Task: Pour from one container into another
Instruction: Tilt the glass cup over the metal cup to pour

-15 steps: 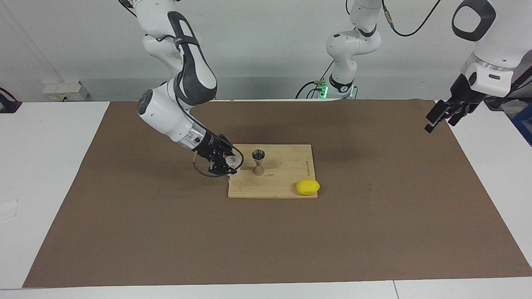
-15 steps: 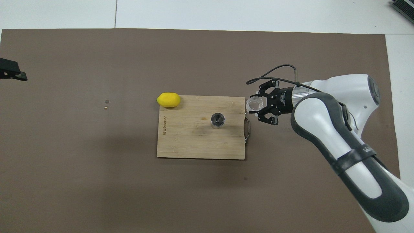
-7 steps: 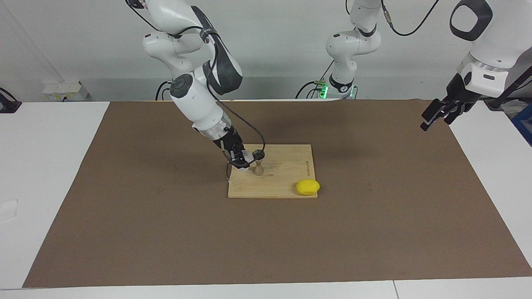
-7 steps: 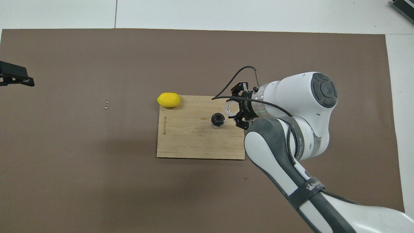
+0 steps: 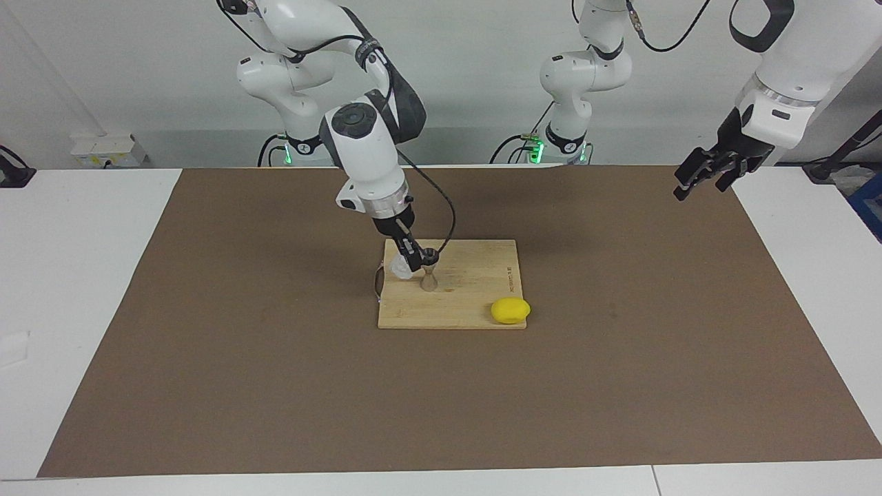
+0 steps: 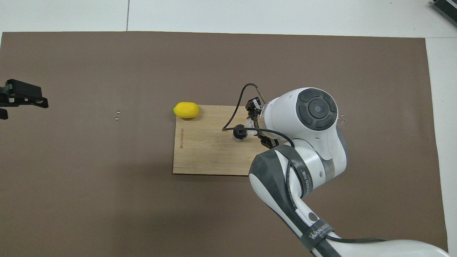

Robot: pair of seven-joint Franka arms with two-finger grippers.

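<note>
Fingers of the right gripper [image 5: 408, 264] are clamped on the small clear glass tumbler [image 5: 400, 269], which is tipped on its side over the board with its mouth against the top rim of the small silver-grey hourglass-shaped metal jigger [image 5: 429, 269]. The jigger stands upright near the middle of the pale rectangular wooden cutting board [image 5: 475, 303].

A second ago this gripper held the tumbler off the board's edge at the right arm's end, well short of the jigger; since then the arm has swung upright over the board and brought the glass up to the jigger's lip. The left gripper [image 5: 703, 176], with its fingers spread wide and nothing in them, hangs in the air over the mat's edge at the left arm's end, and has drifted a little inward and upward.

A yellow lemon [image 5: 510, 310] sits at the board's corner, farther from the robots and toward the left arm's end, overlapping the board's edge and well apart from the jigger. Apart from the lemon, the board's strip farther from the robots is bare, as is the wide brown mat [image 5: 275, 386] around it. The mat covers a white table [image 5: 69, 275], with a pale wall rising at the robots' end.
</note>
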